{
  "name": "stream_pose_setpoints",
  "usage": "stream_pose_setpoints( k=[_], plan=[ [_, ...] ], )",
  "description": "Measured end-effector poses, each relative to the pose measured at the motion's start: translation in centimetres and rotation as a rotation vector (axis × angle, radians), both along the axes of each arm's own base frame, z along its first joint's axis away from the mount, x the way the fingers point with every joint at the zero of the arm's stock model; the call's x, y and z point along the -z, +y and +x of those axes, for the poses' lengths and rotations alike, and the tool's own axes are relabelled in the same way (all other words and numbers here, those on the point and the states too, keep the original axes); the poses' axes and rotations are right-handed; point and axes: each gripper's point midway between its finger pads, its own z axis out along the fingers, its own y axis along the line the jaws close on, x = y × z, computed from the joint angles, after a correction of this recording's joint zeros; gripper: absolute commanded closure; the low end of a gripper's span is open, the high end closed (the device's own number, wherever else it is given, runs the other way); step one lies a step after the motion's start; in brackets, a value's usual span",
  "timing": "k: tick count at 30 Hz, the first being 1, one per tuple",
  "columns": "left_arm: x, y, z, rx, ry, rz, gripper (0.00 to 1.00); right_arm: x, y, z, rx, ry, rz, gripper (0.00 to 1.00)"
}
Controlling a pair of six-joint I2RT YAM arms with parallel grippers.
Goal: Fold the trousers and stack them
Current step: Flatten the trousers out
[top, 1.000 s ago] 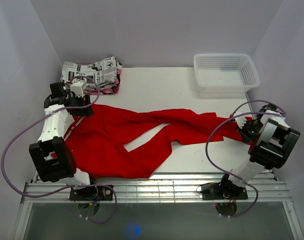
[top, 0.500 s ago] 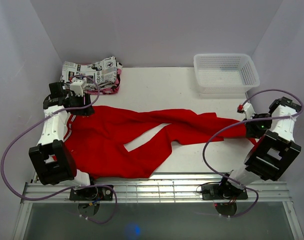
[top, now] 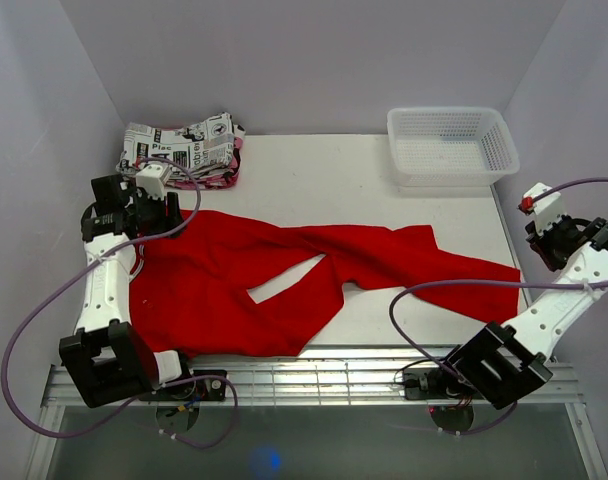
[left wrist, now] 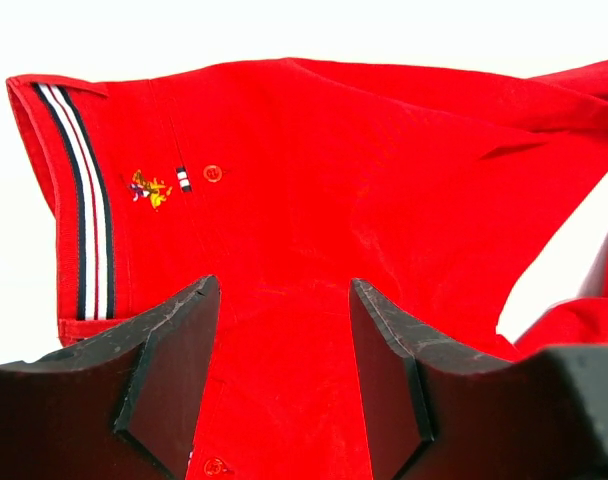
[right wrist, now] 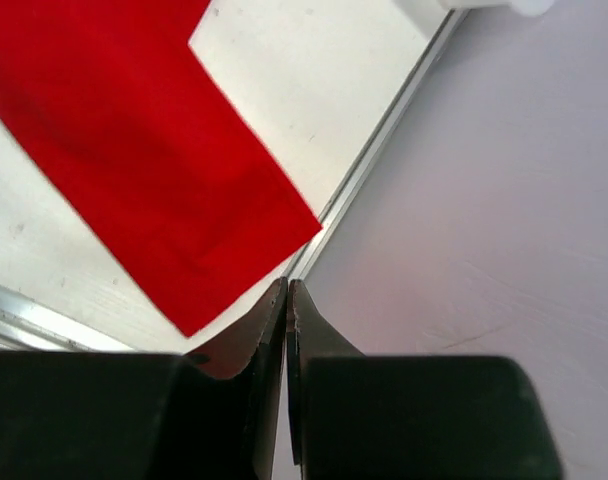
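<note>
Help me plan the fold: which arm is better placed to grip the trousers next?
Left, probably. The left gripper hangs open over the trousers at the waistband; the right gripper is shut, empty, beyond the table on the right.

- Left arm (top: pixel 106 285), at the left of the overhead frame: white tube-like links joined by blocky black joints.
- Right arm (top: pixel 564 300), at the right of the frame: the same white links and black joints.
- A thin purple cable (top: pixel 8 345) loops wide beside the left arm, and a second purple cable (top: pixel 464 283) loops beside the right arm.
- A small white box (top: pixel 152 178) sits on the left wrist. The right wrist box (top: pixel 539 203) shows a red spot.
- Left fingers (left wrist: pixel 169 370): matt black, wedge-shaped, with scuffed edges.
- Right fingers (right wrist: pixel 254 350): black and tapering.
</note>
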Motion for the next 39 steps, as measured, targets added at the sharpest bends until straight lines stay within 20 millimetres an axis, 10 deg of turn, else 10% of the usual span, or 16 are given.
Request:
stream_pose_setpoints(
  k=[6,11,13,19,27,32,39],
  plan=[
    [0.6,0.1,0.3,-0.009,0.001,-0.004,0.33,-1.6,-0.9,5.1,0.06,-0.087,0.073,0.85],
    [2.2,-0.7,0.7,0.051,0.065,-0.049,0.32,3.8,-0.7,8.5,-0.053,0.077,0.118,0.16],
    [2.9,-0.9,0.7,0.068,0.091,-0.063,0.32,7.4,0.1,6.4,-0.098,0.185,0.108,0.02],
    [2.9,-1.1,0.8,0.08,0.102,-0.077,0.32,17.2,4.0,-5.2,-0.222,0.499,0.037,0.02],
    [2.7,-1.3,0.9,0.088,0.097,-0.087,0.32,22.7,3.4,-8.4,-0.253,0.524,-0.145,0.0],
    [2.7,-1.3,0.9,0.089,0.098,-0.089,0.32,24.1,1.9,-7.6,-0.215,0.565,-0.152,0.14],
    [2.7,-1.3,1.0,0.088,0.099,-0.088,0.32,24.6,0.7,-7.4,-0.172,0.613,-0.166,0.92]
  ],
)
